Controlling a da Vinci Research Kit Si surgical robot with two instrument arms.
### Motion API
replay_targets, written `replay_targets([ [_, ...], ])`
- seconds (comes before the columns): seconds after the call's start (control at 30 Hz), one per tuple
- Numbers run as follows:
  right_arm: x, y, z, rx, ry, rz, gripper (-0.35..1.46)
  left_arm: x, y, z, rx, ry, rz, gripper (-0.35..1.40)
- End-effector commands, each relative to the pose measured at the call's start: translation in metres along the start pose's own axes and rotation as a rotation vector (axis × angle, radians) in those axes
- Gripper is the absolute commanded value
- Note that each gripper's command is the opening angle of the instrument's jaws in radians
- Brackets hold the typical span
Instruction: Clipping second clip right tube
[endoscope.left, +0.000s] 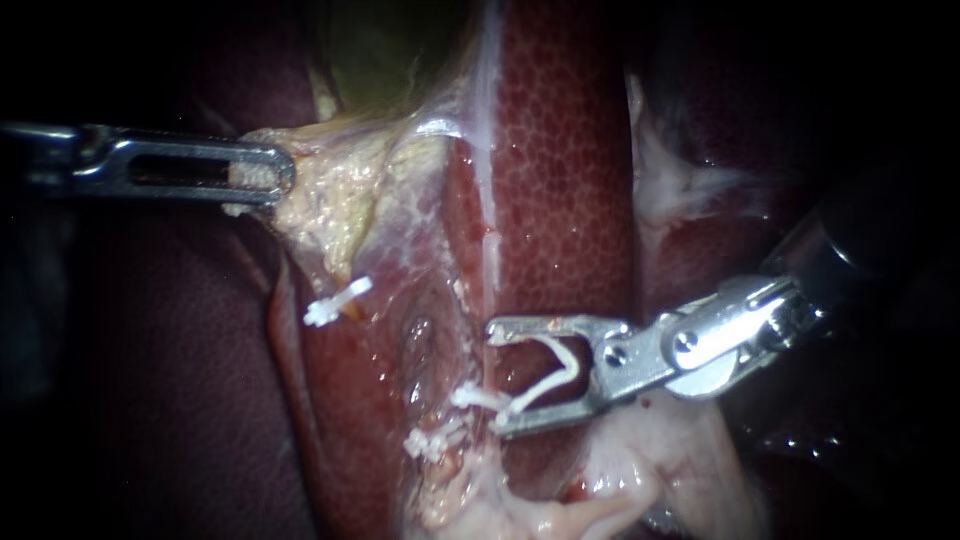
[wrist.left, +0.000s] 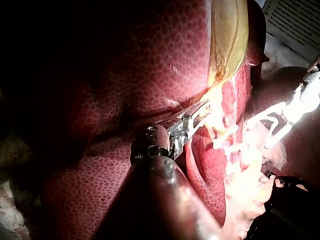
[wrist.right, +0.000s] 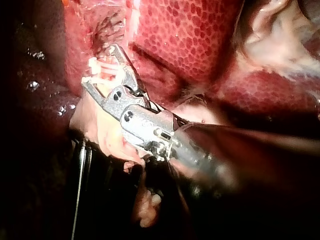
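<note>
Closest to the lens, the right instrument (endoscope.left: 492, 378) is seen with its jaws held wide apart; one open white clip (endoscope.left: 560, 372) is carried between them and touched by both. Three further clips are counted on the tissue: a near clip (endoscope.left: 472, 397) almost at the lower jaw's tip, a farther clip (endoscope.left: 432, 441) just beyond it, and a lone clip (endoscope.left: 337, 301) between the two instruments. Pale yellowish tissue (endoscope.left: 335, 205) beside the gallbladder (endoscope.left: 385, 50) is gripped by the closed jaws of the left instrument (endoscope.left: 282, 178). Which strand is the right tube cannot be told.
</note>
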Motion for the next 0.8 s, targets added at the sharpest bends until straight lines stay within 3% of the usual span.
replay_targets([
  [0.03,-0.0002,0.0000,0.0000,-0.001,0.000,0.015,0.57,0.0000,0.0000,0.0000,0.000,0.000,0.000,-0.35],
  [0.47,-0.0039,0.0009,0.0004,-0.015,0.003,0.246,0.57,0.0000,0.0000,0.0000,0.000,0.000,0.000,-0.35],
  [0.8,-0.0059,0.0022,0.0016,-0.032,0.011,0.485,0.53,0.0000,0.0000,0.0000,0.000,0.000,0.000,-0.35],
])
